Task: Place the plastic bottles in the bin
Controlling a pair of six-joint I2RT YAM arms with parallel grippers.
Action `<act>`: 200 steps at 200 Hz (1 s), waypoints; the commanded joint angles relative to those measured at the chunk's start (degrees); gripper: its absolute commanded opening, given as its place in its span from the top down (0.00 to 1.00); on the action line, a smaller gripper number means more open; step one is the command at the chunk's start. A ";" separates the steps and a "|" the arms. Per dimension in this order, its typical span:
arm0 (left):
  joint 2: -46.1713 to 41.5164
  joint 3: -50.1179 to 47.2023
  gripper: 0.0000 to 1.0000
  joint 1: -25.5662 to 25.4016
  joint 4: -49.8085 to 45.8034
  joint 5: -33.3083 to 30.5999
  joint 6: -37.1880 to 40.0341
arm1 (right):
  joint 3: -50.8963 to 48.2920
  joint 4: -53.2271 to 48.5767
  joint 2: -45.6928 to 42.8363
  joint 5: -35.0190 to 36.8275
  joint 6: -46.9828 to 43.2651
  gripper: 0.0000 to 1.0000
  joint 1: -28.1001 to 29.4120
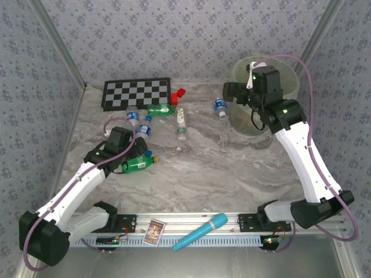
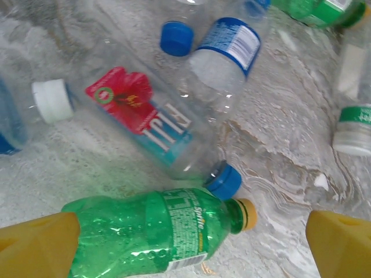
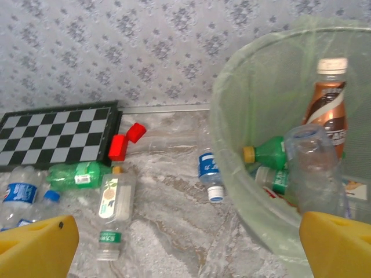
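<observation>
– Bottles first: where do mine lie, starting from the left?

– Your left claw hangs low over a loose cluster on the left side of the table. Its yellow fingers are spread wide. A green bottle with a yellow cap lies on its side between them, not pinched. Just beyond it lies a flower-label bottle, clear with a red bloom printed on it. Touching that one is a clear bottle with a blue and white label.

– And toward the middle?

– By the checkerboard you have a second green bottle lying flat, with a red block just beside it. A pale-label bottle lies a little nearer to you.

– What about the right?

– A blue-label bottle lies on the table just beside the bin, outside its wall. Inside the bin you can see a brown bottle with a white cap standing at the far wall. There is also a small green bottle on its side and a clear bottle without a label. Your right claw hovers at the bin's left rim, its fingers wide apart and gripping nothing.
</observation>
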 commanded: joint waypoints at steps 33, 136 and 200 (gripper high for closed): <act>-1.69 -0.98 0.00 5.74 -2.15 -1.66 -7.94 | -3.64 0.09 -2.43 2.36 0.36 0.00 5.62; 0.33 2.35 0.01 24.51 -18.11 0.41 -13.94 | -11.22 6.32 -4.79 -2.45 0.23 0.01 8.17; 3.73 -0.62 0.02 31.72 -7.66 7.80 -25.51 | -11.51 6.61 -4.50 -4.34 -2.07 0.01 8.04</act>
